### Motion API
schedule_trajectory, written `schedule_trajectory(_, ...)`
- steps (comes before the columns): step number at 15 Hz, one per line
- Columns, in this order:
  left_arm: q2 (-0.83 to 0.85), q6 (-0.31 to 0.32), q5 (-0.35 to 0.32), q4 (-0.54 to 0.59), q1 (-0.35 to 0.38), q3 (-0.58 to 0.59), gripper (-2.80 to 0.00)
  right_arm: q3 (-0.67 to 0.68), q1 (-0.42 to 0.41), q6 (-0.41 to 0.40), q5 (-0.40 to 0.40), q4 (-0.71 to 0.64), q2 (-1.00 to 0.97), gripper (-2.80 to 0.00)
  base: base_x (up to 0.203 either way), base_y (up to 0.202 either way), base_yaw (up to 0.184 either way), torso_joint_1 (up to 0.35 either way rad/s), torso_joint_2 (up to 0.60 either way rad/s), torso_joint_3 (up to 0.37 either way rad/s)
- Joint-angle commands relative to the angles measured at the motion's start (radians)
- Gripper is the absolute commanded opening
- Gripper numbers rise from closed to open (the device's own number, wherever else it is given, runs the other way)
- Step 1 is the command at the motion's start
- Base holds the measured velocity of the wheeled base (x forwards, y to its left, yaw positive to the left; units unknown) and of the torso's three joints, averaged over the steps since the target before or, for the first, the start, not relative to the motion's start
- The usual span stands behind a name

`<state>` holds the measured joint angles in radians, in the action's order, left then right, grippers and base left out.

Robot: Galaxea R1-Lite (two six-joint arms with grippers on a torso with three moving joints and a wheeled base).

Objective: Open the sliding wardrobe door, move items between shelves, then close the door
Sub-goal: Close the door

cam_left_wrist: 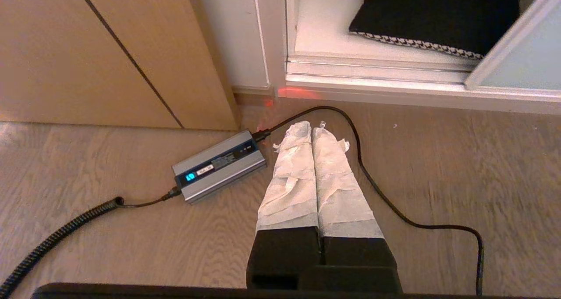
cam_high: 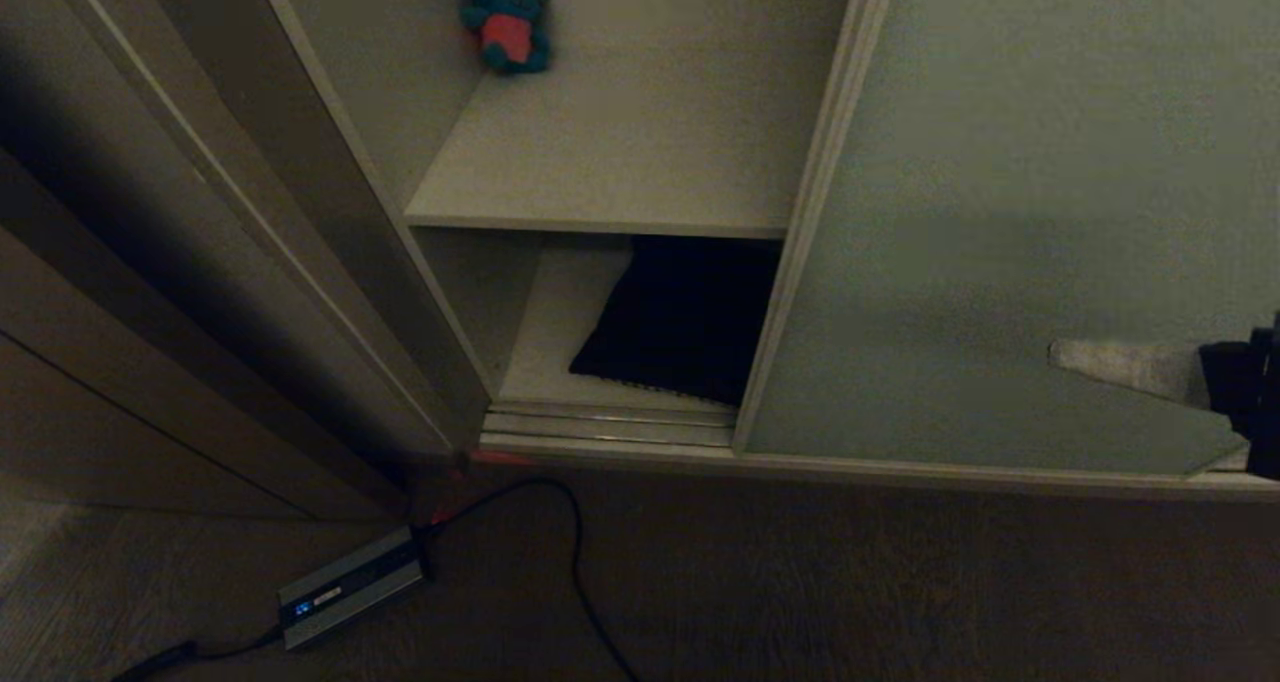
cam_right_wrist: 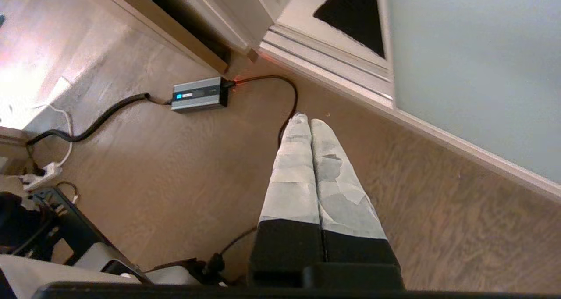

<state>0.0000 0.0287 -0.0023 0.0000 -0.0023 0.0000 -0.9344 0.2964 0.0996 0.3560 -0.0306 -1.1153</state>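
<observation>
- Head view. The sliding wardrobe door [cam_high: 1010, 212], a pale grey-green panel, fills the right half of the frame; its framed edge runs steeply from top centre down to the ribbed floor track [cam_high: 610, 424], leaving the left part of the wardrobe uncovered. Two shelves show: the upper shelf [cam_high: 620, 162] carries one teal and pink plush toy [cam_high: 507, 14] at the top of the frame, its head cut off; the lower shelf [cam_high: 550, 332] holds one cushion [cam_high: 680, 322], lying flat and in shadow, its right part hidden behind the door. The right gripper [cam_high: 1065, 357] enters at the right edge, tip pointing left in front of the door; contact cannot be judged. One silver power box [cam_high: 350, 587] with its cable [cam_high: 575, 542] lies on the floor at lower left.
- Left wrist view. The left gripper [cam_left_wrist: 312, 128], taped fingers pressed together and empty, hangs over the wood floor [cam_left_wrist: 438, 158] near the box. The cushion, at the top of the frame, shows a houndstooth edge nearest the track.
- Right wrist view. The right gripper's fingers meet, holding nothing, above bare floor; the door occupies the upper right.
</observation>
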Motion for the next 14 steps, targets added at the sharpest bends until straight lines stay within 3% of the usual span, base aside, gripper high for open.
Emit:
schedule_trajectory(1, 0.002, 0.000, 0.001, 0.000, -0.001, 0.000, -2.80, 0.056, -0.011, 0.000, 0.003, 0.014, 0.050, -2.80, 0.000, 0.000, 0.000, 0.000, 0.00, 0.000)
schedule_trajectory(3, 0.000, 0.000, 0.001, 0.000, 0.001, 0.000, -2.80, 0.088, -0.030, -0.002, 0.001, 0.045, 0.069, -2.80, 0.000, 0.000, 0.000, 0.000, 0.00, 0.000)
schedule_trajectory(5, 0.000, 0.000, 0.001, 0.000, -0.001, 0.000, -2.80, 0.099, -0.104, -0.001, 0.000, 0.058, 0.077, -2.80, 0.000, 0.000, 0.000, 0.000, 0.00, 0.000)
schedule_trajectory(10, 0.000, 0.000, 0.001, 0.000, 0.000, 0.000, -2.80, 0.098, -0.411, 0.007, 0.009, 0.060, 0.062, -2.80, 0.000, 0.000, 0.000, 0.000, 0.00, 0.000)
schedule_trajectory(12, 0.001, 0.000, 0.001, 0.000, -0.001, 0.000, -2.80, 0.117, -0.424, 0.002, 0.011, 0.067, 0.073, -2.80, 0.000, 0.000, 0.000, 0.000, 0.00, 0.000)
schedule_trajectory(14, 0.002, 0.000, 0.000, 0.000, 0.000, 0.000, -2.80, 0.113, -0.321, -0.003, 0.008, 0.074, 0.074, -2.80, 0.000, 0.000, 0.000, 0.000, 0.00, 0.000)
